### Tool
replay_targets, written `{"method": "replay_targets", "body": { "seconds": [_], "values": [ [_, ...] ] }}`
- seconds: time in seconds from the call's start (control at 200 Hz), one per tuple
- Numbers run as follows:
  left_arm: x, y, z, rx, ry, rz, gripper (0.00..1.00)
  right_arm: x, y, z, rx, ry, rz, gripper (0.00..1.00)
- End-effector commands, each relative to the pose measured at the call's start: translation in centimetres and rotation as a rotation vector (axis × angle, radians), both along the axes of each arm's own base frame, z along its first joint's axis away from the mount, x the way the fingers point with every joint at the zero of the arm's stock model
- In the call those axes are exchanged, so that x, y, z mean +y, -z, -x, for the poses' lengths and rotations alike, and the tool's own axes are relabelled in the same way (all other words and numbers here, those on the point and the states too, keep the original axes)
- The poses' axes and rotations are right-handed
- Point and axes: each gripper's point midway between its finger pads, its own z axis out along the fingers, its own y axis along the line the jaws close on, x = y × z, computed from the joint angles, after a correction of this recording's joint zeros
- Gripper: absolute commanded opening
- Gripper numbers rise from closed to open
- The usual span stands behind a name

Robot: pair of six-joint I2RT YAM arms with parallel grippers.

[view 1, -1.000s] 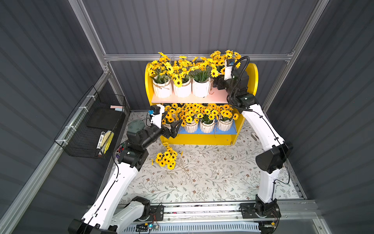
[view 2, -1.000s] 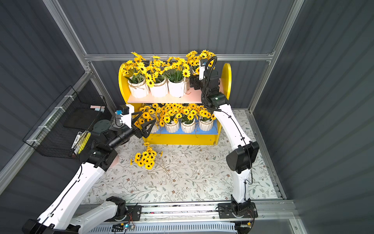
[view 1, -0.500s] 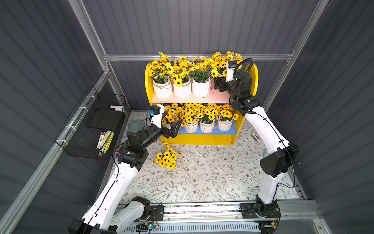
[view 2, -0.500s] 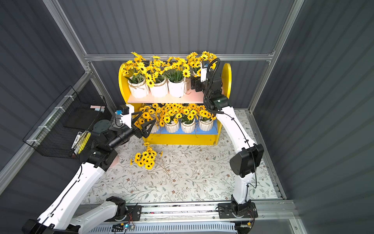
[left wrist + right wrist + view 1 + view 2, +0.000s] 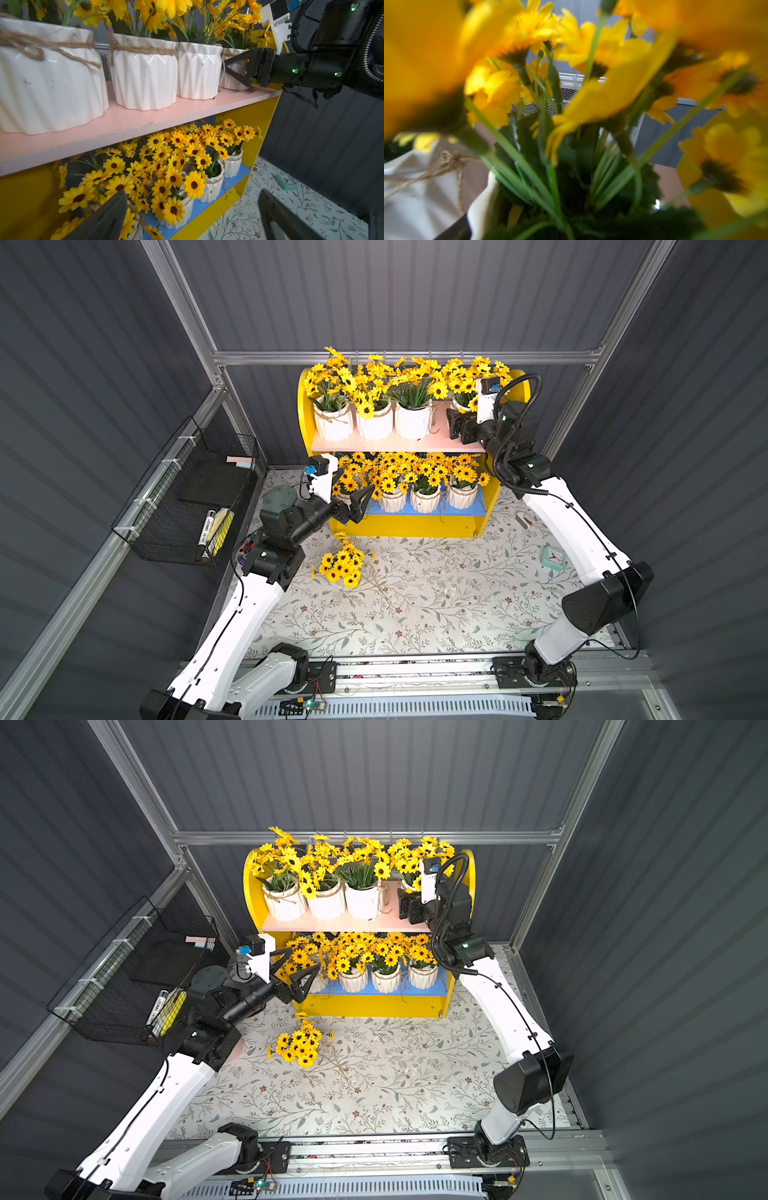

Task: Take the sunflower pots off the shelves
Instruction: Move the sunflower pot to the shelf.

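Note:
The yellow shelves (image 5: 415, 526) carry sunflower pots on both boards. On the pink upper board (image 5: 395, 443) three white pots (image 5: 374, 423) stand free. My right gripper (image 5: 457, 429) is open at the fourth pot (image 5: 232, 83), at the right end, one finger (image 5: 239, 70) in front of it; its flowers (image 5: 602, 97) fill the right wrist view. Whether the fingers touch the pot I cannot tell. Several pots (image 5: 424, 499) stand on the blue lower board (image 5: 473, 506). My left gripper (image 5: 191, 218) is open and empty in front of that board's left end, beside the leftmost pot (image 5: 135, 230).
A loose bunch of sunflowers (image 5: 343, 564) lies on the floral mat in front of the shelves. A black wire basket (image 5: 187, 497) hangs on the left wall. A small teal clock (image 5: 552, 556) lies on the mat at the right. White mesh (image 5: 571, 95) stands behind the upper board.
The right arm's elbow has swung down and outward to the right while its gripper stayed at the upper right pot. The left arm has not moved.

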Motion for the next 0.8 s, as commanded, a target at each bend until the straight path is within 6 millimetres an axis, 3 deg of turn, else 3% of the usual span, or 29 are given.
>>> {"method": "replay_targets", "body": {
  "seconds": [0.0, 0.795],
  "values": [
    [0.3, -0.6, 0.2, -0.030, -0.008, 0.010, 0.99, -0.4, -0.7, 0.2, -0.027, 0.013, -0.006, 0.99],
    [0.5, -0.2, 0.1, -0.028, -0.016, -0.003, 1.00, -0.7, -0.5, -2.2, -0.055, 0.056, -0.017, 0.99]
  ]
}}
